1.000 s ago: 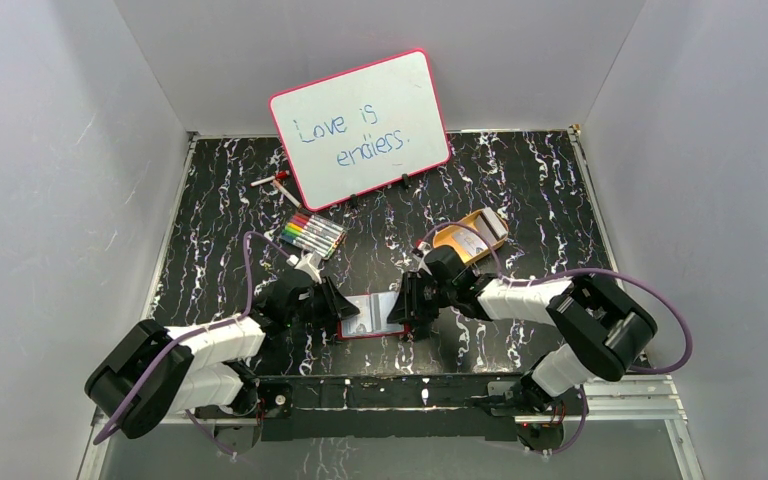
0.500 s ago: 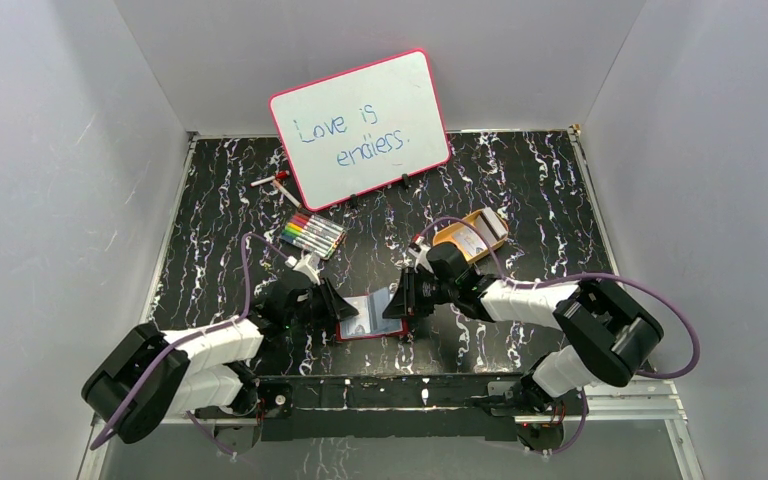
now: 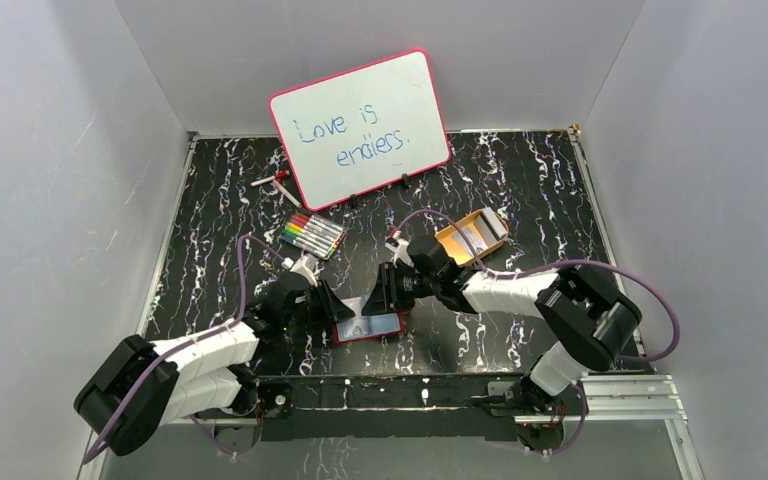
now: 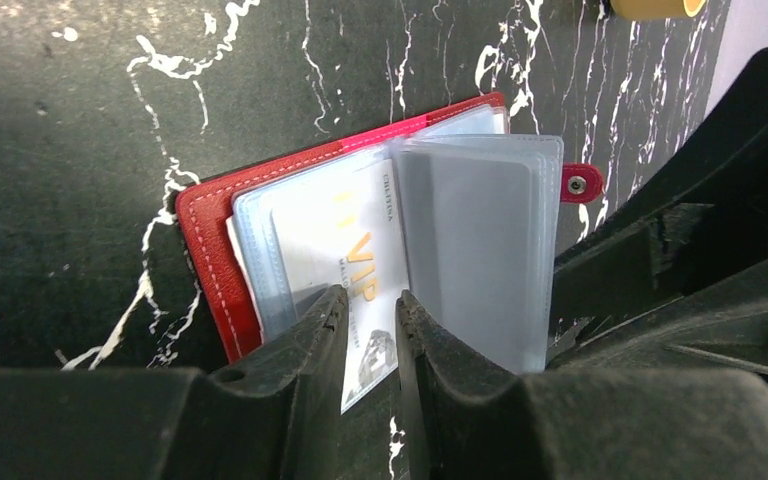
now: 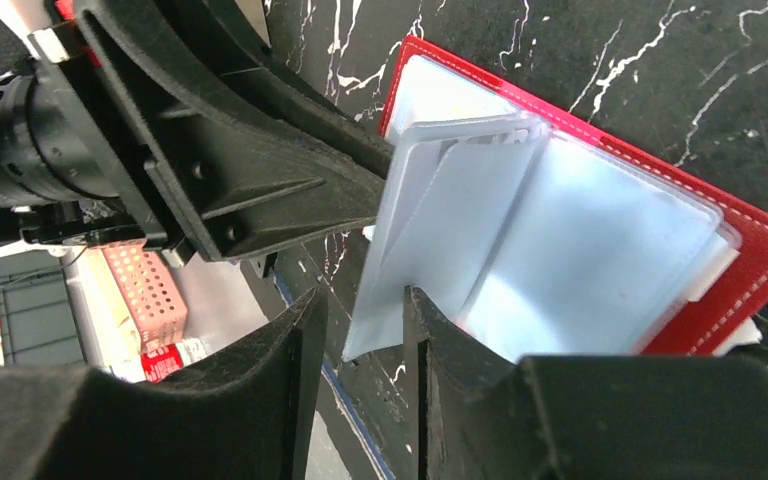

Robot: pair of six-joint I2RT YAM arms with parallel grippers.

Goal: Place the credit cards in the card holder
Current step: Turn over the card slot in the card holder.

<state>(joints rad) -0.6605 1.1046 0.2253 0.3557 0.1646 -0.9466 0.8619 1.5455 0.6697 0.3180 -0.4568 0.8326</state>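
The red card holder [image 3: 392, 329] lies open at the table's near edge between both arms. Its clear sleeves [image 4: 480, 240] fan out, and the snap tab [image 4: 580, 184] points right. A white credit card printed VIP [image 4: 365, 260] sits partly in a left sleeve, its free end sticking out. My left gripper [image 4: 372, 297] stands narrowly open with its fingertips over that end, and the card lies flat below the gap. My right gripper [image 5: 365, 292] is open. One raised sleeve leaf [image 5: 440, 220] stands in its gap, against the right-hand finger. In the top view the left gripper [image 3: 335, 305] and right gripper [image 3: 388, 295] face each other across the holder.
An orange tray [image 3: 457, 240] with a pale card in it sits behind the right arm. A set of colour markers [image 3: 312, 233] lies at the left middle, with a loose red-capped marker [image 3: 278, 180] further back. A whiteboard [image 3: 360, 125] leans on the back wall.
My right gripper has moved left over the holder and lifted a sleeve leaf; its jaws narrowed slightly. The left gripper has hardly moved.
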